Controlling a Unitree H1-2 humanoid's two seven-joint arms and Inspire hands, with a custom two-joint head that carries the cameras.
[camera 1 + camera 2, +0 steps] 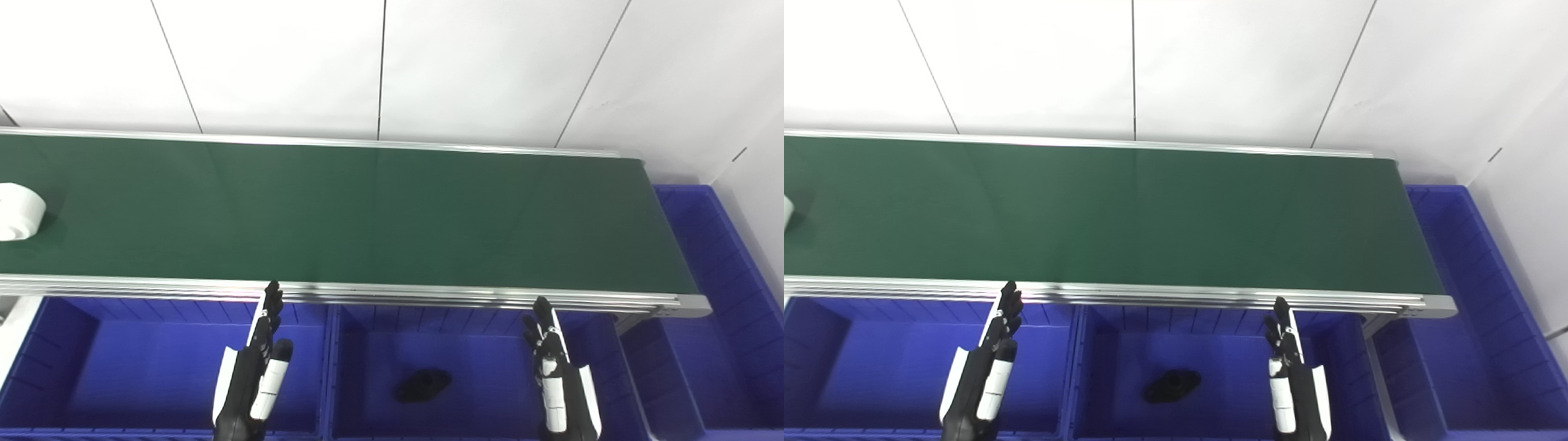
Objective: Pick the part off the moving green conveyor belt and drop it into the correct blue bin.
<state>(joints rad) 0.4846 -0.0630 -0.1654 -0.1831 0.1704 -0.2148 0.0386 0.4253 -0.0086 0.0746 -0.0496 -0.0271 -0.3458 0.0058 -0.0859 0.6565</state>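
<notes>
The white part sat at the belt's far left edge, well up and to the left of my left hand, which hung empty over the left bin, fingers straight and apart. My right hand, equally open and empty, was much farther off, so I judged the left nearer; I couldn't tell the part's long axis.
</notes>
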